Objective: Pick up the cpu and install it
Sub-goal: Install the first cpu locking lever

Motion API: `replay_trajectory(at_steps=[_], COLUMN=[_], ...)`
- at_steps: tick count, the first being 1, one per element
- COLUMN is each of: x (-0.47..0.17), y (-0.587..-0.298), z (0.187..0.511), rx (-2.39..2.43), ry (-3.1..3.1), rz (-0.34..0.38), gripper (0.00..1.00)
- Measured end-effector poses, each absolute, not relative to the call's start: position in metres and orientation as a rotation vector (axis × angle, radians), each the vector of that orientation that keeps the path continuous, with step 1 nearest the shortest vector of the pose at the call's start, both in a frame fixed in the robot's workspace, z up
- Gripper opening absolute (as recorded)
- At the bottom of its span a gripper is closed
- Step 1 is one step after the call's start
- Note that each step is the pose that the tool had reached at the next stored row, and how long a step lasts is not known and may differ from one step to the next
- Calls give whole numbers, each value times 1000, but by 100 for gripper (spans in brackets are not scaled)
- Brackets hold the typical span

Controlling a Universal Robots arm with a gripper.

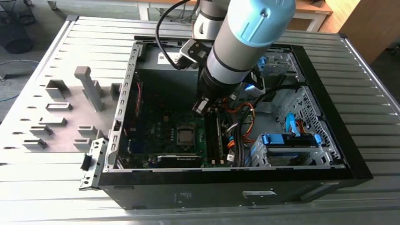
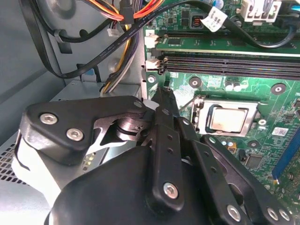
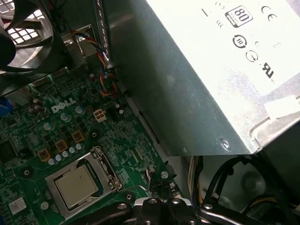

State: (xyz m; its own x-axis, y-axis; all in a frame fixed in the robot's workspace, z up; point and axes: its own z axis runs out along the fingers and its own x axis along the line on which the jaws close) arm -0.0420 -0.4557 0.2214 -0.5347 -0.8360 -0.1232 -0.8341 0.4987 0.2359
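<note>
The jaws are pressed together on nothing, and the gripper [image 2: 165, 93] hangs near the cpu [image 2: 228, 119], which lies flat in its socket frame [image 2: 200, 110] on the green motherboard [image 2: 262, 99], so it looks already put in.

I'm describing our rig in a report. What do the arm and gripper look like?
The arm is a silver-grey tube with a light blue joint cap and a black cable looped beside it. The gripper is black and jointed, fastened with silver screws.
</note>
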Motion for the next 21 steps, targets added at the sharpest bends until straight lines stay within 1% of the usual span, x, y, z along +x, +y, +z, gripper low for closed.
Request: replay_trajectory(at_steps=[10, 21], x=[-43, -44], y=[-461, -474], z=[221, 221], rx=[1519, 1534], ry=[-2709, -2699], rz=[-423, -423], gripper=[11, 11])
